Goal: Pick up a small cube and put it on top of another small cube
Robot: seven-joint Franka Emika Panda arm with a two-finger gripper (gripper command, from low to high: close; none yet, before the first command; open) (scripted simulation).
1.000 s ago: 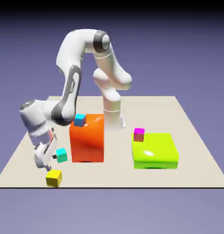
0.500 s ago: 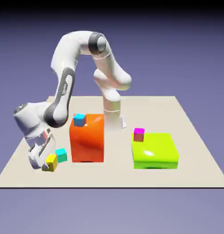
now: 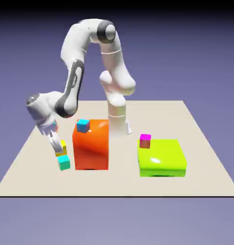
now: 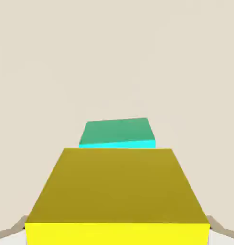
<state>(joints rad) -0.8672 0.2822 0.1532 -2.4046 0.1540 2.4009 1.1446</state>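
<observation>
— While lifted clear of the bench (image 3: 205, 162), where was the small yellow cube (image 3: 62, 148)?

— Clamped in the jaws (image 3: 58, 146), raised just above the teal-green cube (image 3: 64, 162), slightly toward the far side. Not touching it.

— And the teal one?

— Sat on the bench at the exterior view's left, just beside the orange block's (image 3: 91, 146) near left corner.

— Seen from the hand?

— Yellow cube (image 4: 117, 191) large across the bottom, grey fingertips (image 4: 14, 228) peeking out at either side; teal-green cube (image 4: 117, 132) beyond it on bare bench (image 4: 117, 57).

— Anything else around?

— Sky-blue cube (image 3: 83, 126) atop the orange block; magenta cube (image 3: 145, 140) on the lime block's (image 3: 162, 158) far left corner, well apart.
</observation>
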